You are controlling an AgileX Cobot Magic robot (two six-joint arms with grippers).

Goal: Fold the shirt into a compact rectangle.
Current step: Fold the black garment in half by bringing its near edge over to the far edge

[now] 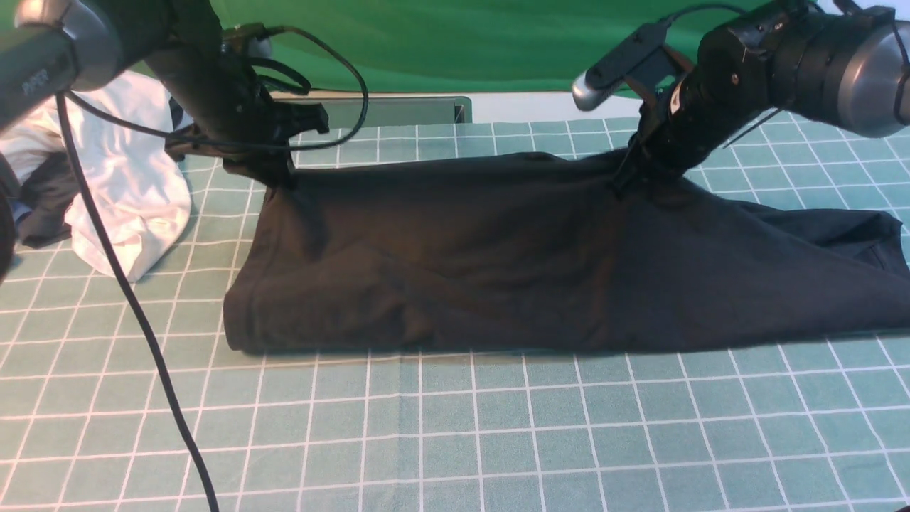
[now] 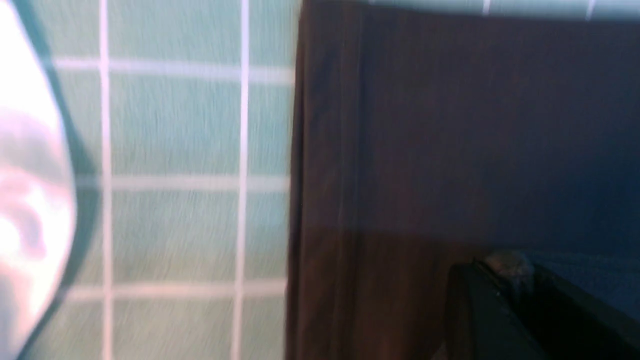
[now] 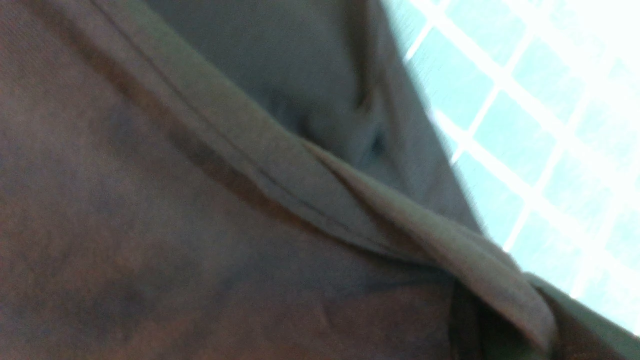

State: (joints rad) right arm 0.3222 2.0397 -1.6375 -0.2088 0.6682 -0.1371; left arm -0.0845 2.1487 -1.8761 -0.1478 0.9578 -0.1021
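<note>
Front view first: looking at the shirt (image 1: 540, 263), lying as one long black band across the green grid mat (image 1: 455, 427). Pinched at its far-left corner by the left gripper (image 1: 277, 176), pressed together on the cloth. Tented up along the far edge by the right gripper (image 1: 625, 181), likewise clamped on fabric. Off to the left, clear of the shirt, a heaped white garment (image 1: 135, 192). At the back, a grey tray-like box (image 1: 387, 112), contents impossible to make out. Right wrist view: a stitched hem (image 3: 280, 165) up close, the grid mat beside it.
</note>
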